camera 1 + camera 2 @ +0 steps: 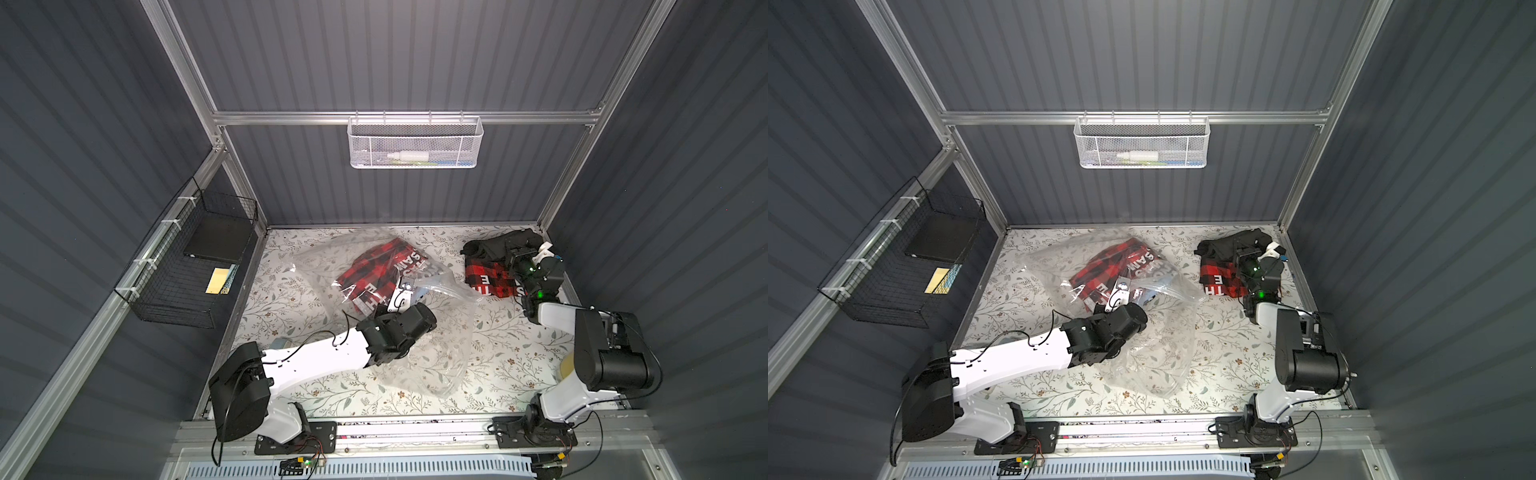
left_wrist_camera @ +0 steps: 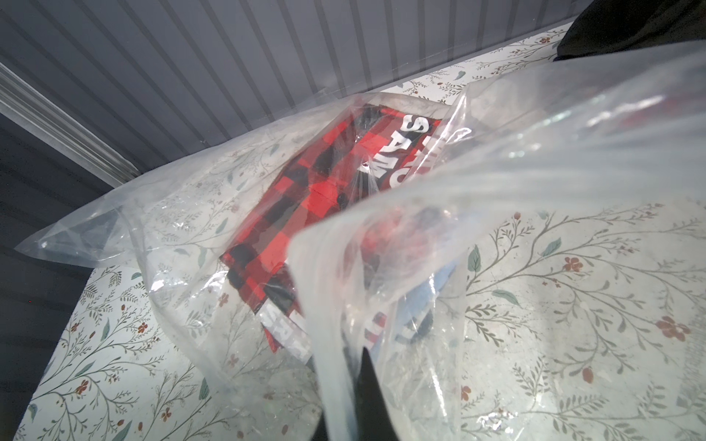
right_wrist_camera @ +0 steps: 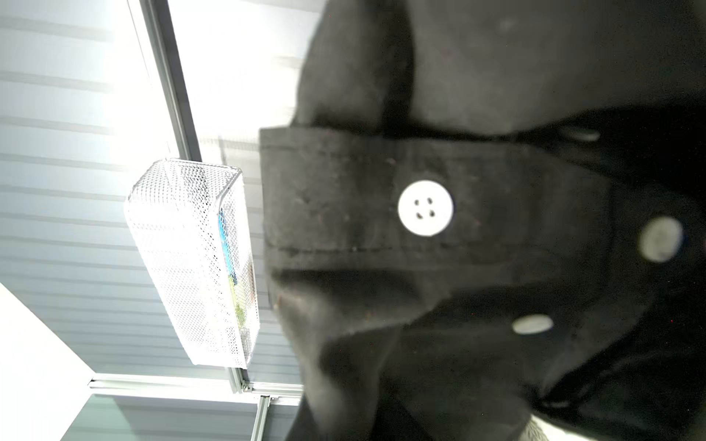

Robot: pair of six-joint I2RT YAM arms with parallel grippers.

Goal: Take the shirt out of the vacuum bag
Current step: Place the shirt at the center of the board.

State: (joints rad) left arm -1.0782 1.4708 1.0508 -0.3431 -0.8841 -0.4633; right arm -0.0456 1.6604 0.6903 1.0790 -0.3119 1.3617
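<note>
The vacuum bag (image 1: pixel 436 345) (image 1: pixel 1154 353) lies crumpled mid-table, clear and crinkly. A red-and-black plaid shirt (image 1: pixel 374 266) (image 1: pixel 1104 270) (image 2: pixel 305 198) with white letters sits inside its far part. My left gripper (image 1: pixel 402 291) (image 1: pixel 1121 291) (image 2: pixel 361 366) is shut on a fold of the bag's plastic (image 2: pixel 535 152), close to the shirt. At the far right a black shirt (image 1: pixel 490 245) (image 1: pixel 1223 245) (image 3: pixel 496 95) with white buttons lies outside the bag on another plaid cloth (image 1: pixel 486 278). My right gripper (image 1: pixel 515 251) (image 1: pixel 1246 251) is shut on that black shirt, and cloth hides its jaws in the right wrist view.
The floral table (image 1: pixel 498 365) ends at grey walls on three sides. A white mesh basket (image 1: pixel 415 143) (image 3: pixel 191 259) hangs on the back wall. A black wire basket (image 1: pixel 187 266) hangs on the left wall. Both arm bases stand at the front rail.
</note>
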